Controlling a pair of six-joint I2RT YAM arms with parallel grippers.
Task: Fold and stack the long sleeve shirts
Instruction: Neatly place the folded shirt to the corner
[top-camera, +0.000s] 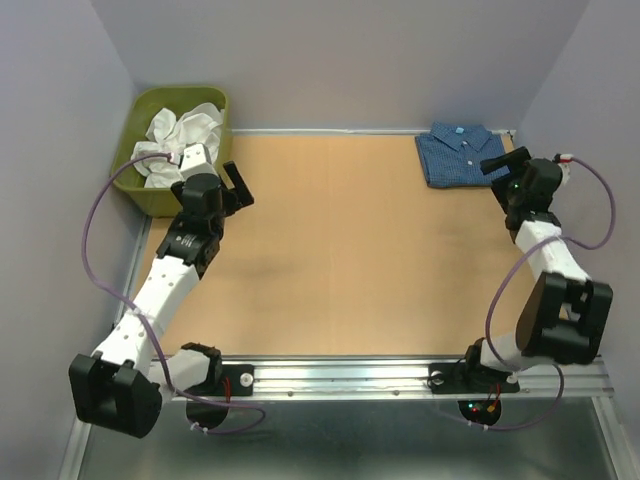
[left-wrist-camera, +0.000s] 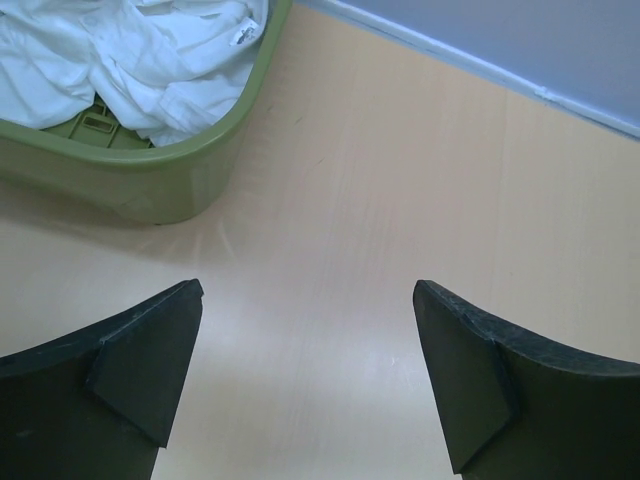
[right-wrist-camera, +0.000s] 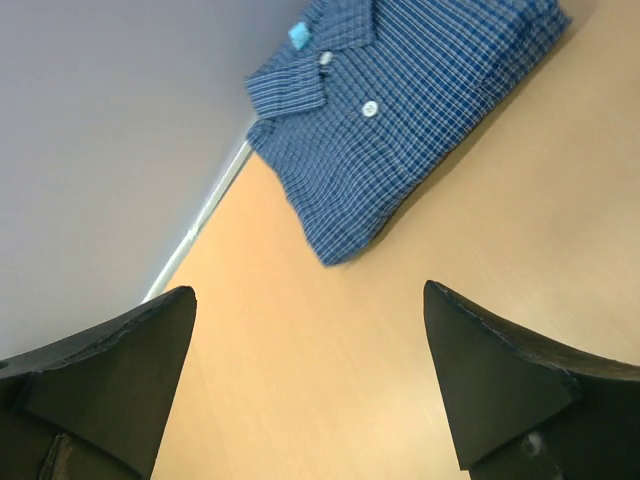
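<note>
A dark blue checked shirt (top-camera: 462, 153) lies folded at the table's far right corner, collar and pale buttons up; it also shows in the right wrist view (right-wrist-camera: 400, 110). A crumpled white garment (top-camera: 182, 135) lies in the olive-green tub (top-camera: 143, 193); it also shows in the left wrist view (left-wrist-camera: 130, 50). My left gripper (top-camera: 238, 185) is open and empty over bare table just right of the tub. My right gripper (top-camera: 497, 163) is open and empty at the blue shirt's near right edge, above the table.
The tub (left-wrist-camera: 180, 170) stands at the far left corner against the grey wall. Grey walls close the table at the back and sides. A metal rail (top-camera: 400, 375) with the arm bases runs along the near edge.
</note>
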